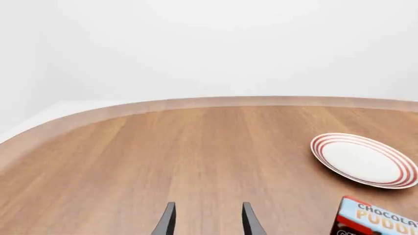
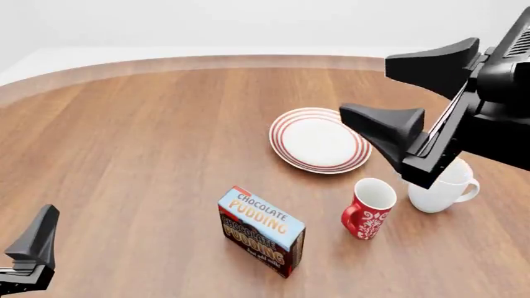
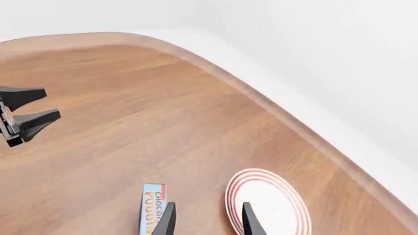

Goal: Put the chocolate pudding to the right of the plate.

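Note:
The chocolate pudding is a small carton with a light blue top and dark brown front, standing near the table's front, left of the red mug. The plate is white with red rings and lies behind the carton, a little to the right. My right gripper hangs open high above the plate's right side with nothing between its fingers. My left gripper is open and empty at the front left, far from the carton. The right wrist view shows the plate and the carton below its fingers.
A red patterned mug stands in front of the plate, and a white mug to its right, partly behind my right gripper. The wooden table has a curved far edge against a white backdrop.

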`<state>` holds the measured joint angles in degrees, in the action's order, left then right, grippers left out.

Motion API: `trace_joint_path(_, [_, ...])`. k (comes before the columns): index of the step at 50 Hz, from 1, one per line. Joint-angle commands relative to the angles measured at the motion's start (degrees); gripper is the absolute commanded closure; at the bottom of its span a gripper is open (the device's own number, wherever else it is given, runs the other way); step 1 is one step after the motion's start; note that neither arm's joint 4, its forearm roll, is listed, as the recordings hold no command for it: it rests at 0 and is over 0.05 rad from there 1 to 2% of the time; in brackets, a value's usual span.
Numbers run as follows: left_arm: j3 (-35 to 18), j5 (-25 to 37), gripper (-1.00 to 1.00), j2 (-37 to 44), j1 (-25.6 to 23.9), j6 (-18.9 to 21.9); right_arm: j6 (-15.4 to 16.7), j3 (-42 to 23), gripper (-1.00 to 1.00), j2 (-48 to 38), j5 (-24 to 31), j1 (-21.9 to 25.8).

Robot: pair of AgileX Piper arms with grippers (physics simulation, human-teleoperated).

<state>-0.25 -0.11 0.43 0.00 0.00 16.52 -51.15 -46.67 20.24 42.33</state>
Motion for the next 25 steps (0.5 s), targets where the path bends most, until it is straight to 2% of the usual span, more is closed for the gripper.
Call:
trace_joint_path(1, [0.0, 0.0, -1.0, 0.0, 0.0, 0.0, -1.59, 1.21, -1.0, -3.34, -2.01, 3.91])
trace_joint_path(25, [0.0, 0.0, -1.0, 0.0, 0.0, 0.0, -3.48, 4.11, -1.0, -8.79, -6.46, 7.53])
